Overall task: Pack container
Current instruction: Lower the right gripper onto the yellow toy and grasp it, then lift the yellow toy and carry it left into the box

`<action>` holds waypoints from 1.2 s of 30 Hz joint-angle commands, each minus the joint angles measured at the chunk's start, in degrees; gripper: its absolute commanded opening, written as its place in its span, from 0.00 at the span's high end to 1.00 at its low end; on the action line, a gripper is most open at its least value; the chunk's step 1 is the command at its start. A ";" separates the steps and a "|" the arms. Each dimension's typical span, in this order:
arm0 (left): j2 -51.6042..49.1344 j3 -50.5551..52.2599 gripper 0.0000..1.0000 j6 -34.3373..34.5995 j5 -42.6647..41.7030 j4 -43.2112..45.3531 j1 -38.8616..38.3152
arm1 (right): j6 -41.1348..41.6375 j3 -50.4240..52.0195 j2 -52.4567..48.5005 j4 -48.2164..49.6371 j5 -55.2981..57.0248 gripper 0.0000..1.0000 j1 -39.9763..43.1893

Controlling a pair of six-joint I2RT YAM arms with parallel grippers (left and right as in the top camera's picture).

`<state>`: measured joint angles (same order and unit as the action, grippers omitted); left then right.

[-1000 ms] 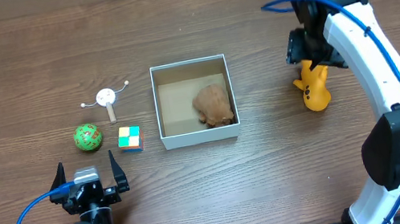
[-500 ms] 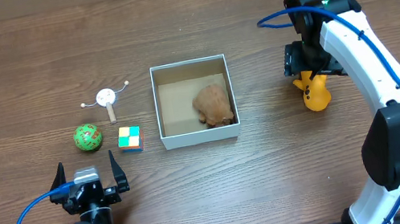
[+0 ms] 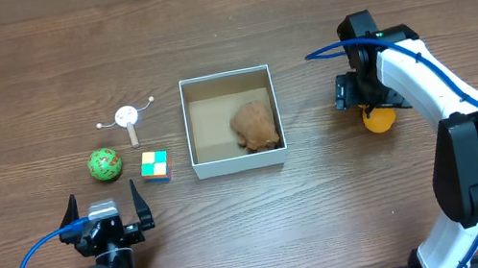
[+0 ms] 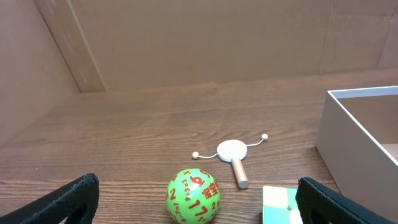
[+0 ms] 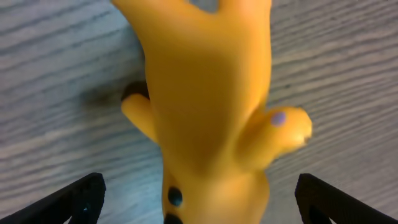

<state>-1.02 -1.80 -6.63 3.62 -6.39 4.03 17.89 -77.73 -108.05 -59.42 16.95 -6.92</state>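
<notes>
The container [image 3: 239, 160] is a white-walled square box with a brown floor at the table's middle; a brown lumpy toy [image 3: 255, 124] lies inside it. Its white wall shows in the left wrist view [image 4: 357, 134]. A yellow toy animal [image 3: 379, 118] lies on the table right of the box. My right gripper [image 3: 368, 101] is open and straddles it from above; the toy fills the right wrist view [image 5: 205, 106], with both fingertips wide apart on either side. My left gripper [image 3: 105, 220] is open and empty near the front edge, in front of a green numbered ball [image 4: 193, 195] and a coloured cube [image 4: 281, 204].
A white disc toy with a wooden stem and wire arms [image 3: 127, 118] lies left of the box, the green ball [image 3: 105, 164] and the cube [image 3: 156, 165] in front of it. A cardboard wall [image 4: 205, 37] stands at the table's far side.
My right gripper has come down and towards the front over the yellow toy, which now shows only as a small part under it. The left arm has not moved.
</notes>
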 commanded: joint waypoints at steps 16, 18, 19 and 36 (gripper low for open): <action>0.33 0.44 0.00 -1.07 -0.66 0.17 -0.33 | -1.86 0.85 0.61 -0.50 -5.07 0.72 6.03; 0.33 0.44 0.00 -1.07 -0.66 0.17 -0.33 | -1.84 0.85 0.61 -0.66 -5.11 0.76 6.03; 0.33 0.44 0.00 -1.07 -0.66 0.17 -0.33 | -1.86 0.85 0.61 -0.66 -5.11 0.78 6.03; 0.33 0.44 0.00 -1.07 -0.66 0.17 -0.33 | -1.86 1.51 0.61 0.33 -5.66 0.14 6.03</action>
<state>-1.02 -1.80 -6.63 3.62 -6.39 4.03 16.08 -77.19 -108.05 -60.31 11.33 -1.15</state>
